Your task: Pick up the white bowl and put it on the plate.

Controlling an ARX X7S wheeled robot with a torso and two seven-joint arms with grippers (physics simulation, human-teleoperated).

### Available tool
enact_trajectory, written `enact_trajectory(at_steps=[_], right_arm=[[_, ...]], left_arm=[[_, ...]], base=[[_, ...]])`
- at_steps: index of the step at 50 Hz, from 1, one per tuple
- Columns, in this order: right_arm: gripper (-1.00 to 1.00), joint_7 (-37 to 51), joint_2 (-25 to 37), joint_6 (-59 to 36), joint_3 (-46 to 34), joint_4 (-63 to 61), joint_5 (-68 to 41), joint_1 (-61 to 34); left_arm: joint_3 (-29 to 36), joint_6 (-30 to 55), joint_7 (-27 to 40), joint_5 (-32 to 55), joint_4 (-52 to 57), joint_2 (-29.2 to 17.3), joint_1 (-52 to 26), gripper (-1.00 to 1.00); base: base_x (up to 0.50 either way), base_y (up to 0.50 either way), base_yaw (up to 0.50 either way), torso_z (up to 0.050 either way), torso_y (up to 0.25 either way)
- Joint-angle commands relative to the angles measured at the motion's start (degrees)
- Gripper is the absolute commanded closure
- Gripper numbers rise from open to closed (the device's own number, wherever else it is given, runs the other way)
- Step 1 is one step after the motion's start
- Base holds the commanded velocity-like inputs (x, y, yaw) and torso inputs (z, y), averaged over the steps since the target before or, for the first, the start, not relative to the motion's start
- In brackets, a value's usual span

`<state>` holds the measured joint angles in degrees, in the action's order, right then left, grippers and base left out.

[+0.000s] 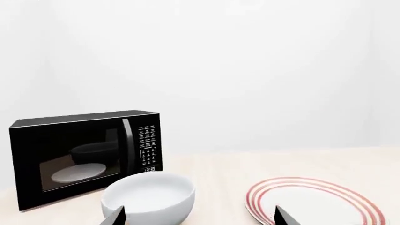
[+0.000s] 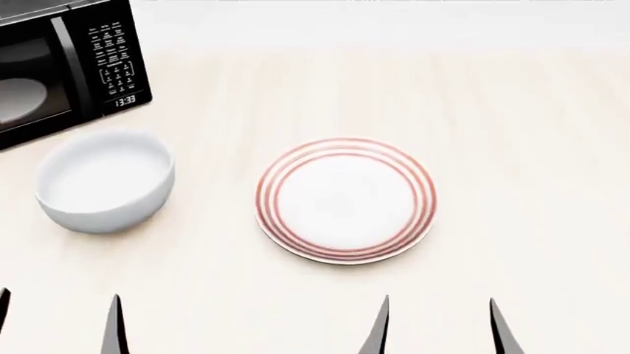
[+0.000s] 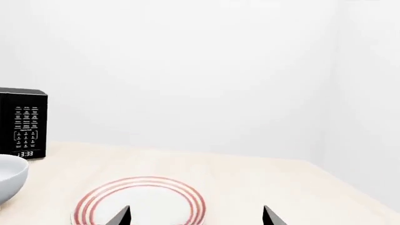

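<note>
We are at the reach: both grippers, left (image 2: pixel 59 324) and right (image 2: pixel 438 324), gape empty. The white bowl (image 2: pixel 105 179) sits left of the plate (image 2: pixel 346 199); next, our left gripper must straddle its rim.

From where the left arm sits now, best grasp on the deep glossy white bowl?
Take the deep glossy white bowl by its thin rim, one finger inside and one outside the wall, coming down from above on the near side. It stands upright and open, too wide to span whole. The left tool, open, sits nearest; the red-ringed flat plate lies apart to the right.
</note>
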<state>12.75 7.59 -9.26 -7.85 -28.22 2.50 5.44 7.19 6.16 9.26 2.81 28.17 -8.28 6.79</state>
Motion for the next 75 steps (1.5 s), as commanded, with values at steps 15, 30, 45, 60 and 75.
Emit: enact_trajectory(at_steps=[15, 30, 45, 60, 75], right_arm=[[-1.0, 2.1, 1.4, 0.4, -1.3, -0.2, 0.1, 0.0], [-1.0, 3.1, 2.0, 0.5, -2.2, 0.3, 0.5, -0.2], [-1.0, 3.8, 2.6, 0.6, -3.0, 1.1, 0.5, -0.4], [-1.0, 4.6, 3.1, 0.5, -4.1, 1.5, 1.2, -0.5], [-1.0, 5.2, 3.6, 0.0, -4.4, 1.2, 0.8, -0.6]], left_arm=[[1.1, -0.4, 1.8, -0.1, 0.1, -1.3, -0.1, -1.0], [1.5, -0.1, 2.7, 0.1, 0.1, -2.0, -0.3, -1.0], [1.7, 14.9, 4.0, -1.0, 12.2, -3.6, -3.4, -1.0], [-8.0, 55.0, -1.5, 3.8, 28.1, -6.2, -30.4, -1.0], [-18.7, 70.5, -5.2, 7.6, 9.6, -6.9, -49.7, -1.0]], base=[[0.5, 0.0, 0.0, 0.0, 0.0], [0.29, 0.0, 0.0, 0.0, 0.0], [0.0, 0.0, 0.0, 0.0, 0.0], [0.0, 0.0, 0.0, 0.0, 0.0], [0.0, 0.0, 0.0, 0.0, 0.0]])
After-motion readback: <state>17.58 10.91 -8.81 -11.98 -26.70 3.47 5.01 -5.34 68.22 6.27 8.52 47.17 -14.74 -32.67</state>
